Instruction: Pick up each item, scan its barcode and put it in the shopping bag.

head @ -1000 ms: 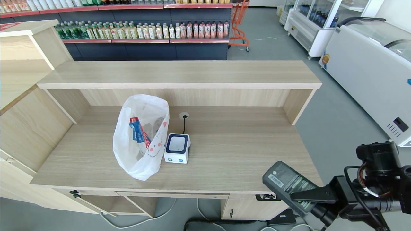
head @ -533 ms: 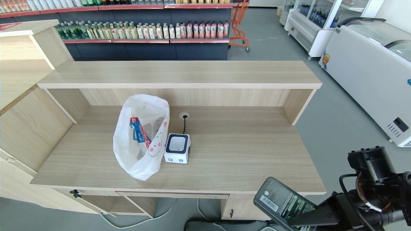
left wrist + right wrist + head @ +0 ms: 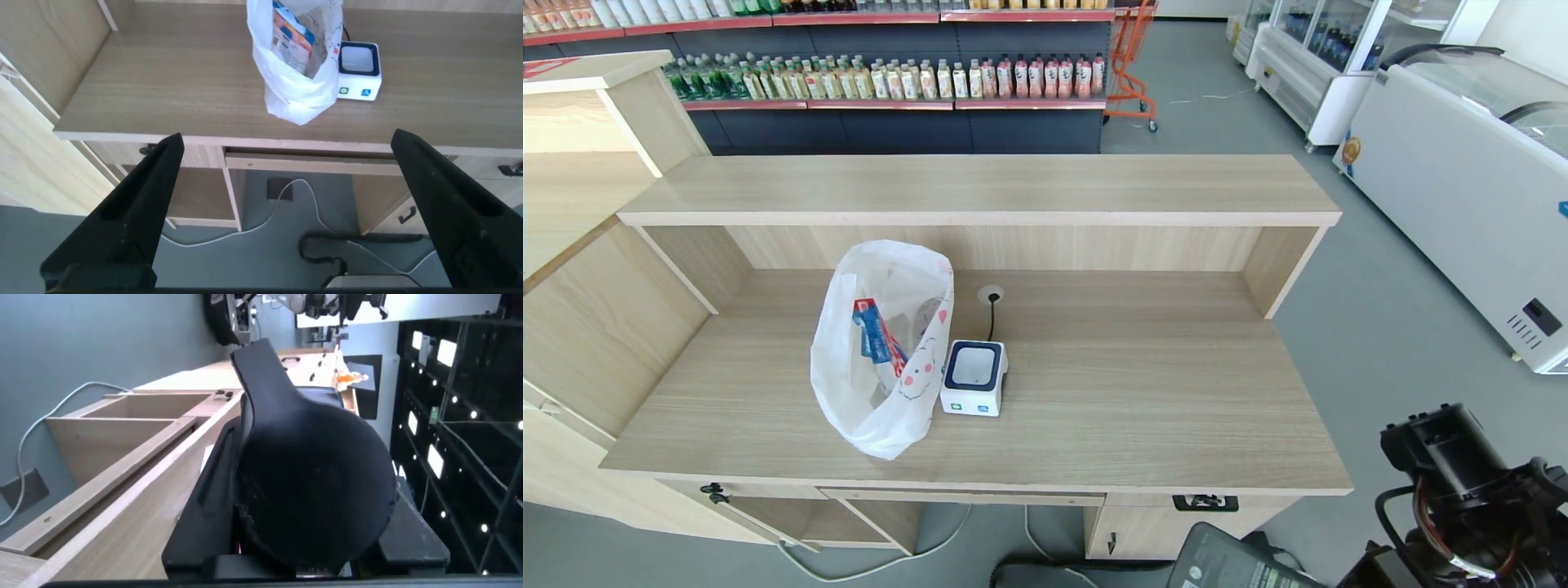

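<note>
My right end effector [image 3: 304,543] pinches the dark pack [image 3: 1227,565], held well above desk height, beyond the desk's [image 3: 1143,408] near edge. I should bring it over and turn its barcode side toward the scanner [image 3: 973,377] beside the bag [image 3: 882,351].

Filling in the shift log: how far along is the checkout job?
Done: at least a blue and red pack sits in the shopping bag. In hand: the right end effector is shut on a dark pouch, held well above counter height, off the near edge, away from the scanner. Left, it seems: scan that pouch and bag it. The left end effector is open, holding nothing.
</note>
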You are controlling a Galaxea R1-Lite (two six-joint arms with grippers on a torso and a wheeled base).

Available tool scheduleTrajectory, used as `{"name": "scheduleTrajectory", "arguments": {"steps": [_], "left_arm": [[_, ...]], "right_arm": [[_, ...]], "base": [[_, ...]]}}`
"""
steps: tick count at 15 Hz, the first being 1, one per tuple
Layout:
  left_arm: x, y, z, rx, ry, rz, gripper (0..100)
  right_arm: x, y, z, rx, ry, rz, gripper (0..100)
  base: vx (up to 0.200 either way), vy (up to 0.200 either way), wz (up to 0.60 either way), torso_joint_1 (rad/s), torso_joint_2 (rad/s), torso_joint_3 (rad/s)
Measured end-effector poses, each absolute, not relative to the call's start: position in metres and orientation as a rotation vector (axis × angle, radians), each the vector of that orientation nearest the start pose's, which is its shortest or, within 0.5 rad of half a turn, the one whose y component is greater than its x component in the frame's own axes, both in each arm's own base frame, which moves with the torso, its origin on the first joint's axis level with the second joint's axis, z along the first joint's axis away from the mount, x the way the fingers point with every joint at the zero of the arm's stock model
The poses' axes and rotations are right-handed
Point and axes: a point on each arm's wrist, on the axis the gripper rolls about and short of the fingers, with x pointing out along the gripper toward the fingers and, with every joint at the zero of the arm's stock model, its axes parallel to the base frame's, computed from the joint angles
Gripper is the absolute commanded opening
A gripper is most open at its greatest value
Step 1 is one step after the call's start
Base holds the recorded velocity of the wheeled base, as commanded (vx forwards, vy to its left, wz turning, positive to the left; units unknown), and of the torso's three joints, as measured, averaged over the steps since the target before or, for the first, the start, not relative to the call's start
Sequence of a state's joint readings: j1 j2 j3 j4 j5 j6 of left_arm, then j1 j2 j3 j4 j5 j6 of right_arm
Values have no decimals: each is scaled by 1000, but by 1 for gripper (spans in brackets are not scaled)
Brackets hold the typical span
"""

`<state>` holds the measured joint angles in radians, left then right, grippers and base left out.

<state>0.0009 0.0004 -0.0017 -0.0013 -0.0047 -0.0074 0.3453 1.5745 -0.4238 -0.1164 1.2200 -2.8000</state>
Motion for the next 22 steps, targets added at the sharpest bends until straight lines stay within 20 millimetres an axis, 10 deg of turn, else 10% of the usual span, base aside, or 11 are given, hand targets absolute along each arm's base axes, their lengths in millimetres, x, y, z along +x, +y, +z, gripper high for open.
{"name": "scheduleTrajectory", "arguments": {"steps": [18,22], "left_arm": [[-23,0,76,-7,-3,-3,100],[-23,0,76,-7,-3,-3,100]], "right_arm": [[166,87,97,-1497,-1419,1454,0],[188,70,128,-1522,-1243,1337,0]], "base": [[0,0,0,0,0,0],[0,0,0,0,0,0]]}}
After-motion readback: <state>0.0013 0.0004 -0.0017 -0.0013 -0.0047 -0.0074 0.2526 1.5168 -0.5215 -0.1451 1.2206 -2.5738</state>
